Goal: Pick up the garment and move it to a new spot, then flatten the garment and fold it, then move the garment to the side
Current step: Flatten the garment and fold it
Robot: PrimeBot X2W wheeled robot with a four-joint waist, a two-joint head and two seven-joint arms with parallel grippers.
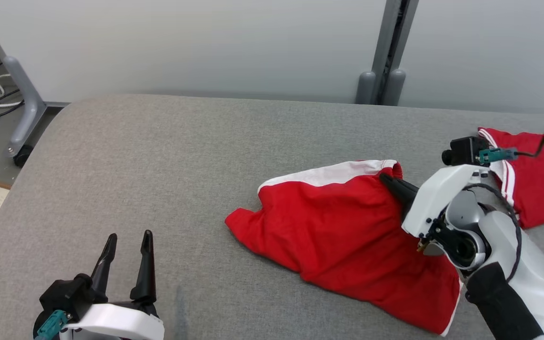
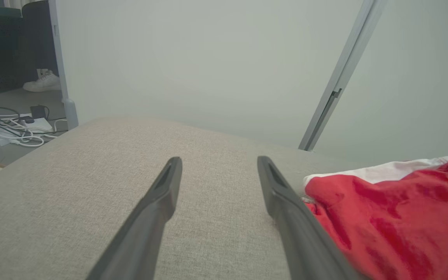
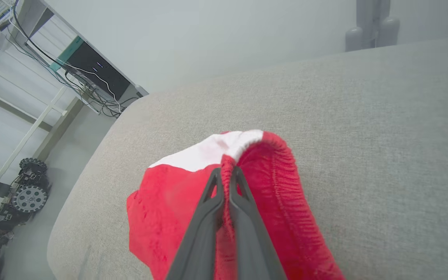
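Garment: red shorts (image 1: 347,226) with a white band, crumpled on the right half of the grey padded surface (image 1: 158,156), reaching its near edge.
Right gripper (image 3: 227,173): fingers pinched together on the shorts' elastic waistband.
Left gripper (image 1: 128,241): fingers spread, holding nothing, near the near-left corner, apart from the shorts.
Far right edge: second red garment (image 1: 541,179), white-striped.

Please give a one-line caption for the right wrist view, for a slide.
Right gripper shut on the waistband of red shorts lying on a grey cushion.
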